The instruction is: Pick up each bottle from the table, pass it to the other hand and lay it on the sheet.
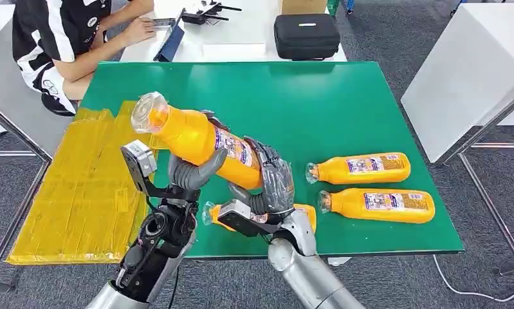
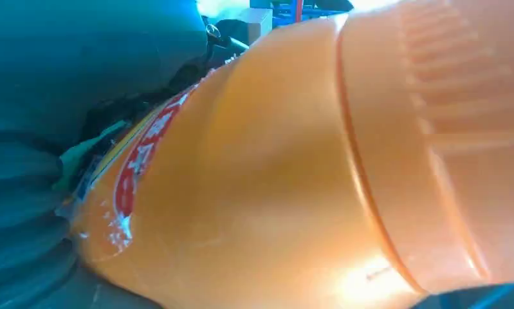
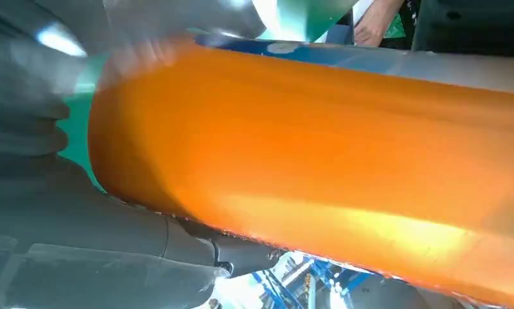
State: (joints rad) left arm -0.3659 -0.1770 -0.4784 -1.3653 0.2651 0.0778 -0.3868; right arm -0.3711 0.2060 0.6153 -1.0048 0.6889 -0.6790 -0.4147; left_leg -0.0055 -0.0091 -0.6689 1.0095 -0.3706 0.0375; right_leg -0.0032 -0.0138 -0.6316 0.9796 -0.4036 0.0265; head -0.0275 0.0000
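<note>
Bottle held by both hands above green table

Bottle (image 1: pixel 199 140) w/ orange juice sits tilted in the air over the green table (image 1: pixel 318 109), clear cap end raised toward the yellow sheet (image 1: pixel 80 187), base end lower toward my right. My left hand (image 1: pixel 191 168) curls around its middle from below, thumb wrapped up over the orange body. My right hand (image 1: pixel 270 183) clasps the base end, dark fingers over the label. So both hands grip the same bottle.

Head view gives the layout: two more bottles (image 1: pixel 359 168) lie on their sides on the table, to the right of the held one, caps pointing toward it; another (image 1: pixel 210 214) lies below it, mostly hidden by my right hand. Sheet hangs off the table's left edge. Person (image 1: pixel 61 32) sits at a white desk beyond the table, black case (image 1: pixel 306 35) nearby.

Left wrist view shows the red-edged label (image 2: pixel 135 167) close up and the ribbed orange shoulder; right wrist view shows smooth orange wall (image 3: pixel 318 161) and my grey thumb (image 3: pixel 112 225) pressed under it.
</note>
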